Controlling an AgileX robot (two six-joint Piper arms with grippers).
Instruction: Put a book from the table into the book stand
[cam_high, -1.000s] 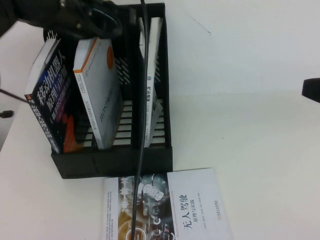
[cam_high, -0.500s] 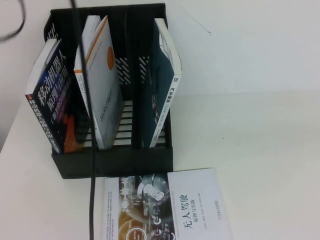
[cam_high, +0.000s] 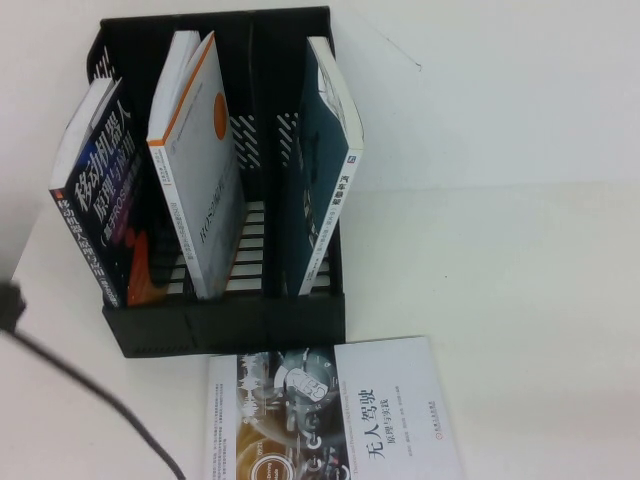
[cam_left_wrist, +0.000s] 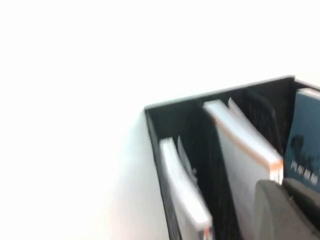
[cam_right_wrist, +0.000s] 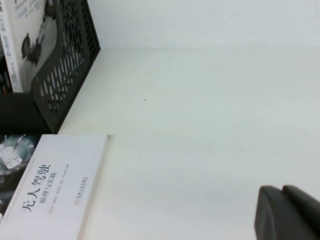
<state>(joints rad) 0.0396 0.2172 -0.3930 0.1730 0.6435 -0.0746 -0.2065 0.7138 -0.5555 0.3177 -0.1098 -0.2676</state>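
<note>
The book (cam_high: 328, 150) stands upright in the right slot of the black book stand (cam_high: 230, 320), teal back facing left. In the right wrist view its white cover with the machinery picture (cam_right_wrist: 22, 45) shows beside the vented stand wall (cam_right_wrist: 65, 70). In the left wrist view its teal face (cam_left_wrist: 306, 135) stands past the orange-edged book (cam_left_wrist: 245, 150). My left gripper (cam_left_wrist: 284, 186) is shut and empty, raised above the stand's left side, out of the high view. My right gripper (cam_right_wrist: 282, 190) is shut and empty, low over the table (cam_high: 500, 250) to the right of the stand.
A dark book (cam_high: 100, 200) fills the left slot and the white book with the orange edge (cam_high: 195, 160) the middle slot. A white book with a dark photo half-cover (cam_high: 335, 415) lies flat in front of the stand. A black cable (cam_high: 90, 390) crosses the front left corner.
My left arm has pulled away from over the stand and left the high view, its cable swinging to the front left. The book now stands alone in the right slot.
</note>
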